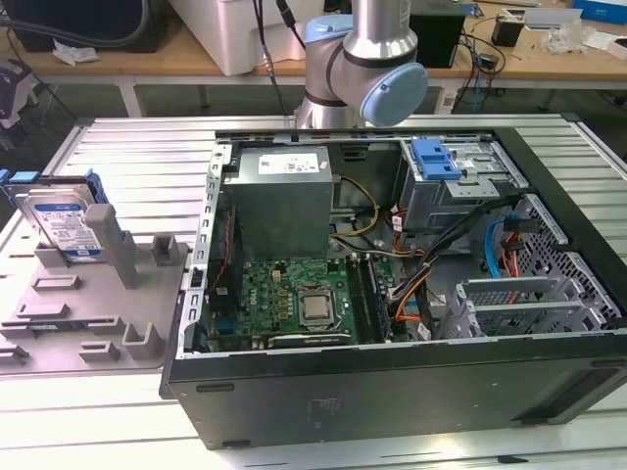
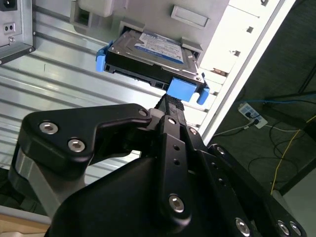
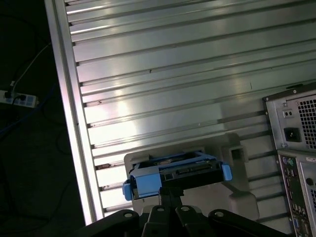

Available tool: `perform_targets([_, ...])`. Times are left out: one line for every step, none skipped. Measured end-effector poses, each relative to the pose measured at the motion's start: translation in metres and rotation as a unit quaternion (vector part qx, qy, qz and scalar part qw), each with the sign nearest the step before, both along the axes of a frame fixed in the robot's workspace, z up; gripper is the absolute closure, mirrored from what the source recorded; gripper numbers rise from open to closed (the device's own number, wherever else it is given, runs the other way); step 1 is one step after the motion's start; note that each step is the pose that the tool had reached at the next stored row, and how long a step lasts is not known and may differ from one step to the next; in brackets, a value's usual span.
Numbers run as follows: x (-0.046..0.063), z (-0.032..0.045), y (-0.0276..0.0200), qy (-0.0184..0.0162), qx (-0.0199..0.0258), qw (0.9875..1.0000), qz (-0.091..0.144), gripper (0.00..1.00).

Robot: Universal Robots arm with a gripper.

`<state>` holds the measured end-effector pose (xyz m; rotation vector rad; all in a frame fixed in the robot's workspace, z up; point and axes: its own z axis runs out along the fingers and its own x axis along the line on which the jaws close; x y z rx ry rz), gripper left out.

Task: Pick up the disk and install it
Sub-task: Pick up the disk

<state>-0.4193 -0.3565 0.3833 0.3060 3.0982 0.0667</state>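
The disk (image 3: 173,170), framed by a blue bracket (image 3: 145,183), stands in the grey fixture (image 3: 239,200). The gripper (image 3: 171,195) is well above the fixture. The computer case (image 3: 296,163) stands near the fixture on the ribbed table (image 3: 173,74).

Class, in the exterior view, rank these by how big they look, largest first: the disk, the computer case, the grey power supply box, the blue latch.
1. computer case
2. grey power supply box
3. disk, clearly smaller than the box, though it stands outside the case
4. blue latch, smallest
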Motion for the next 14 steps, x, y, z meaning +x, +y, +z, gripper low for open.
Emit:
perform_targets([0.0,0.0,0.0,0.0,0.0,1.0,0.0,0.89])
perform_targets([0.0,0.0,0.0,0.0,0.0,1.0,0.0,0.89])
perform_targets([0.0001,0.0,0.0,0.0,0.0,1.0,0.0,0.89])
perform_targets([0.0001,0.0,0.0,0.0,0.0,1.0,0.0,0.89])
perform_targets([0.0003,-0.0001,0.0001,0.0005,0.0,1.0,0.0,0.89])
perform_targets([0.0021,0.0,0.0,0.0041,-0.0001,1.0,0.0,0.89])
perform_targets([0.0038,0.0,0.0,0.007,0.0,1.0,0.0,0.89])
perform_targets([0.005,0.0,0.0,0.0097,0.0,1.0,0.001,0.89])
perform_targets([0.0054,0.0,0.0,0.0114,-0.0001,0.9999,0.003,0.89])
perform_targets([0.0056,0.0,0.0001,0.0142,-0.0001,0.9999,0.008,0.89])
perform_targets([0.0056,-0.0001,0.0,0.0159,-0.0001,0.9998,0.014,0.89])
perform_targets([0.0056,0.0,0.0,0.0165,-0.0002,0.9997,0.018,0.89])
perform_targets([0.0056,0.0001,0.0,0.0169,-0.0004,0.9996,0.024,0.89])
perform_targets([0.0057,0.0001,0.0,0.017,-0.0004,0.9994,0.029,0.89])
